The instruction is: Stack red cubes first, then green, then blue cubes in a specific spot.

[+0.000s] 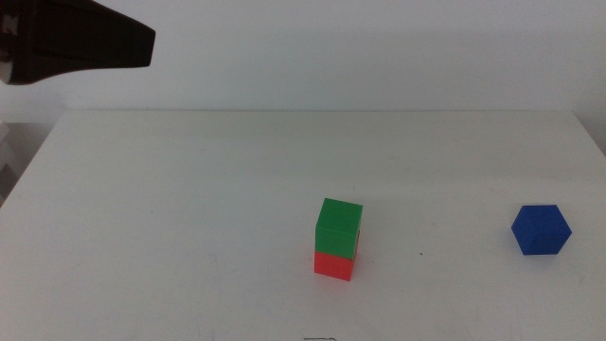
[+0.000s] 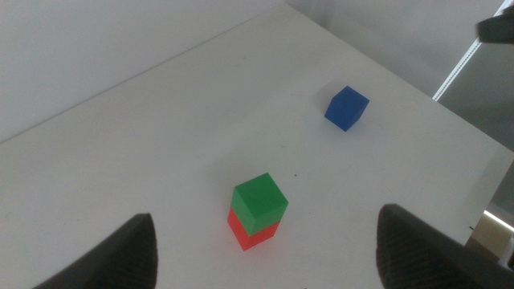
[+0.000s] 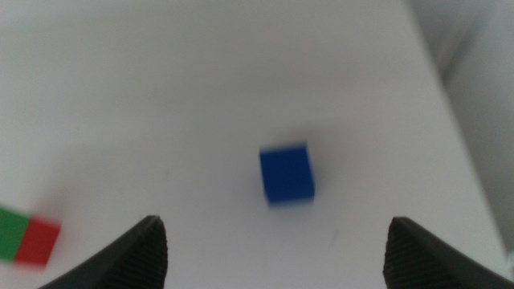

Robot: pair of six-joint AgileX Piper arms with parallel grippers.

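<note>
The green cube (image 1: 339, 227) sits on top of the red cube (image 1: 334, 264) on the white table, a little right of centre. The blue cube (image 1: 542, 230) lies alone at the right. My left gripper (image 2: 265, 221) is open and empty, held high above the table and looking down on the green cube (image 2: 259, 202), the red cube (image 2: 253, 234) and the blue cube (image 2: 347, 107). In the middle view the left arm (image 1: 85, 43) shows dark at the top left. My right gripper (image 3: 275, 225) is open and empty above the blue cube (image 3: 286, 174). It is out of the middle view.
The white table (image 1: 189, 208) is otherwise bare. Its right edge (image 3: 450, 96) runs close beside the blue cube. The stack shows at the edge of the right wrist view (image 3: 24, 238).
</note>
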